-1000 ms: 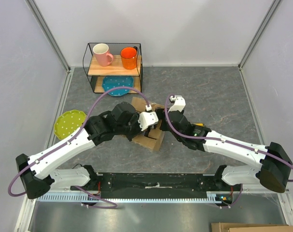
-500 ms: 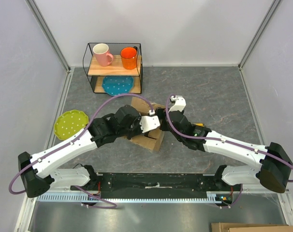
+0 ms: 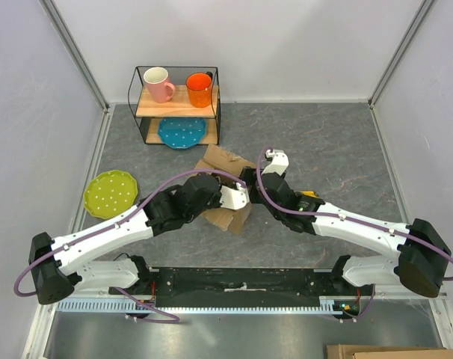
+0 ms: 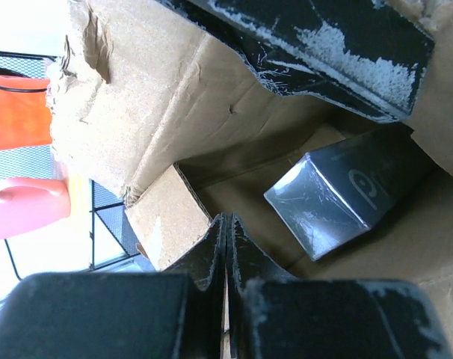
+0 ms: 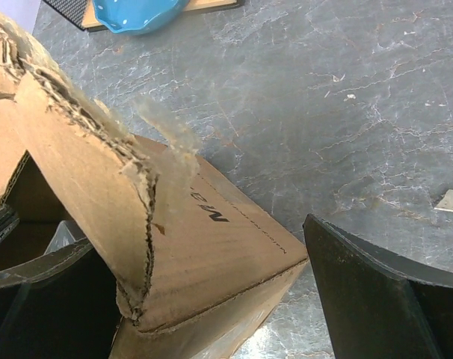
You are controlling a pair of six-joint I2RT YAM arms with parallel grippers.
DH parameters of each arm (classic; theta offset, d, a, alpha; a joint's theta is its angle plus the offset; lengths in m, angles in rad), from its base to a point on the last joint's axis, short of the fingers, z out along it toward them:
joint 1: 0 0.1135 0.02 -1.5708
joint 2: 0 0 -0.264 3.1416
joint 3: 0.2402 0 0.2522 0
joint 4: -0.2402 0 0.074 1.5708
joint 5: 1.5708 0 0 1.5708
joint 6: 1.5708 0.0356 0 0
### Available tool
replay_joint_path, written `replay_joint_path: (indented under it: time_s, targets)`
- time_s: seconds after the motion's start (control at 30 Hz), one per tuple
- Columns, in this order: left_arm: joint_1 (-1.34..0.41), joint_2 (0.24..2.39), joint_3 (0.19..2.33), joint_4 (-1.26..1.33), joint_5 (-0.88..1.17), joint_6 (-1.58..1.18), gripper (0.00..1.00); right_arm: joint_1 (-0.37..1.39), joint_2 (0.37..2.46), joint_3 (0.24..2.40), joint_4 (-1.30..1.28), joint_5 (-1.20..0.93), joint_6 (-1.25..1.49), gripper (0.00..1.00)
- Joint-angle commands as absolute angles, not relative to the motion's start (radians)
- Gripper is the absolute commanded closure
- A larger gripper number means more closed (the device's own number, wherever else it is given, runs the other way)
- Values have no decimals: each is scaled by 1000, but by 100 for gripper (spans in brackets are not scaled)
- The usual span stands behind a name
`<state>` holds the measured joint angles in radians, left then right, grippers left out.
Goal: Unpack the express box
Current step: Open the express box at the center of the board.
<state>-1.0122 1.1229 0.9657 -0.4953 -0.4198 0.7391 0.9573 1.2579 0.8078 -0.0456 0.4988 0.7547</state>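
- Left pincer, on the arm from the lower left, sat in the open top of the express box at the middle of the top view. Its jaws were pressed together on nothing. In the left wrist view its fingers met as one dark wedge over the carton.
- At the far left, a green dotted plate lay on the grey table, well apart from the box.
- At upper left stood a wire rack with a pink mug and an orange mug on its wooden shelf and a blue dotted plate beneath.
- Just below the rack, the express box had its flaps torn open, and a dark glossy wrapped packet lay tilted inside.
- Right pincer, on the arm from the lower right, had its jaws wide apart, straddling a box wall. In the right wrist view, one finger was inside and the other finger outside, just beside the corner.
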Motion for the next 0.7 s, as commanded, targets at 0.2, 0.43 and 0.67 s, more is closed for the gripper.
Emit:
replay_joint_path:
  time_s: [0.2,0.43,0.67]
  targets:
    - [-966,1062,980,-442,-683,891,98,954,1281,749,-167,517,726,2]
    - [-934,1046,950,-373,-716,946,98,954,1272,735,-167,517,730,2]
    - [-878,1022,904,-354,-721,948,98,956,1269,723,-160,514,732,2]
